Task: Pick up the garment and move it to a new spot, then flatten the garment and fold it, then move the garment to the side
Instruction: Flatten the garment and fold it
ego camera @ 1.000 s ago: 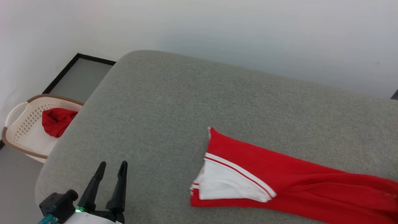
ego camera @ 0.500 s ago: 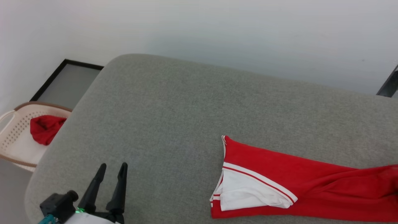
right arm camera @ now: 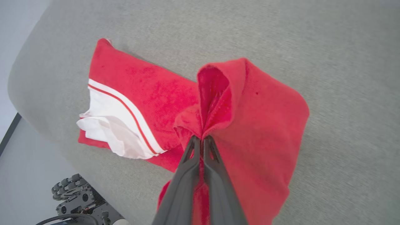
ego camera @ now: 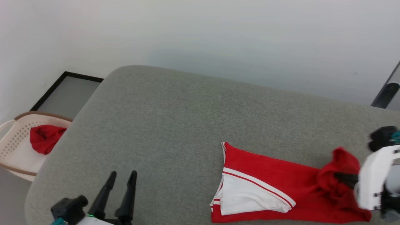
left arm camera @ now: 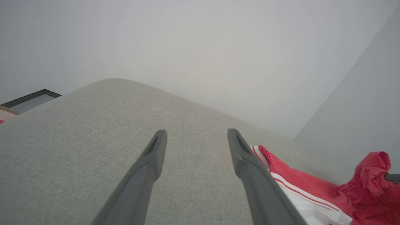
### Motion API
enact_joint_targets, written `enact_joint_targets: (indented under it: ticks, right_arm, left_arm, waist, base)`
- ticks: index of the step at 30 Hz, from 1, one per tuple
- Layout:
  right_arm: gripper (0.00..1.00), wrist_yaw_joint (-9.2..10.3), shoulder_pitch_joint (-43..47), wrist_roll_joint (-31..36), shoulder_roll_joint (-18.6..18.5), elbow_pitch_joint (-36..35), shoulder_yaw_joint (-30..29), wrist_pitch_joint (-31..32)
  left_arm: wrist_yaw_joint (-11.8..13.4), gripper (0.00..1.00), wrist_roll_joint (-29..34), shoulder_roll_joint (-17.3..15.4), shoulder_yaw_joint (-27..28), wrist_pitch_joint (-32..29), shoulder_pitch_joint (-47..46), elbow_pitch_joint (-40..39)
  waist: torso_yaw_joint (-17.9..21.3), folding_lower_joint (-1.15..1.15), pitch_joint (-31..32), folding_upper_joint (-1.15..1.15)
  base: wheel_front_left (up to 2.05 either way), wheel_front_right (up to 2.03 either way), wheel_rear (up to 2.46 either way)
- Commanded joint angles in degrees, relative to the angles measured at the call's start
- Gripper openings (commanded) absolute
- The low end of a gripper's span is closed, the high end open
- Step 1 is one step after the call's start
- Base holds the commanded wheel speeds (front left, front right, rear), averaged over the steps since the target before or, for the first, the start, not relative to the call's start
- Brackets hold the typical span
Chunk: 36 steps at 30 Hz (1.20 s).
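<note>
The garment point(ego camera: 268, 175) lies on the grey padded table point(ego camera: 172, 118) at the lower right. It is red, with a white short sleeve and red-white striped trim at its left end. My right gripper point(ego camera: 337, 177) is shut on a bunch of red fabric at the garment's right end, pulled up off the table. In the right wrist view the fingertips point(right arm camera: 199, 139) pinch a raised fold of the garment point(right arm camera: 150, 93). My left gripper point(ego camera: 123, 172) hovers open at the lower left, well apart from the cloth. Its fingers point(left arm camera: 197, 132) are spread over bare table, with the garment point(left arm camera: 293, 184) to their right.
A cream perforated basket point(ego camera: 12, 150) stands on the floor left of the table, holding a plain red cloth point(ego camera: 43, 139). Grey floor edged by black skirting point(ego camera: 67, 93) lies beyond it by the white wall. The robot's wheeled base point(right arm camera: 78, 200) shows below the table edge.
The head view has shifted. My right gripper has come into it, and the garment's right end, flat before, is now bunched and raised in its grip. The left gripper stays open.
</note>
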State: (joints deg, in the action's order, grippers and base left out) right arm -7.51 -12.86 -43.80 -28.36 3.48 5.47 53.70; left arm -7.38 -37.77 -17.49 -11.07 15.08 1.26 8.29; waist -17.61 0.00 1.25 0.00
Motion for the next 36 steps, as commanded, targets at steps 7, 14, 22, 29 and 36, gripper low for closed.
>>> enact_joint_targets:
  ticks: [7, 14, 22, 29, 36]
  right_arm:
    - [0.00, 0.04, -3.40, 0.78, 4.53, 0.28, 7.21, -0.93]
    - [0.00, 0.03, -7.53, 1.72, 8.68, 4.95, 14.05, -3.61]
    - [0.00, 0.03, -12.15, 3.26, 11.62, 11.23, 21.08, -7.10]
    - [0.00, 0.03, -15.37, 3.04, 13.62, 16.77, 25.95, -10.43]
    - [1.00, 0.03, -18.59, 2.84, 13.66, 20.52, 30.25, -13.88]
  left_arm:
    - [-0.16, 1.00, -1.08, 0.38, -2.44, 0.07, -1.42, 1.12]
    - [-0.16, 1.00, -2.08, 0.79, -3.86, 0.06, -2.82, 2.44]
    - [-0.16, 1.00, -2.80, 1.52, -4.81, 0.04, -4.18, 3.23]
    - [-0.16, 1.00, -3.03, 2.05, -5.36, 0.04, -5.42, 4.15]
    - [-0.16, 1.00, -3.15, 2.22, -5.27, 0.04, -5.91, 4.71]
  waist:
    - [-3.15, 0.00, 0.30, 0.00]
    - [-5.78, 0.00, -0.06, 0.00]
    - [-7.29, 0.00, -0.89, 0.00]
    - [-7.64, 0.00, -1.63, 0.00]
    - [-6.90, 0.00, -2.08, 0.00]
  base:
    - [0.00, 0.00, 0.00]
    - [0.00, 0.00, 0.00]
    - [0.00, 0.00, 0.00]
    - [0.00, 0.00, 0.00]
    - [0.00, 0.00, 0.00]
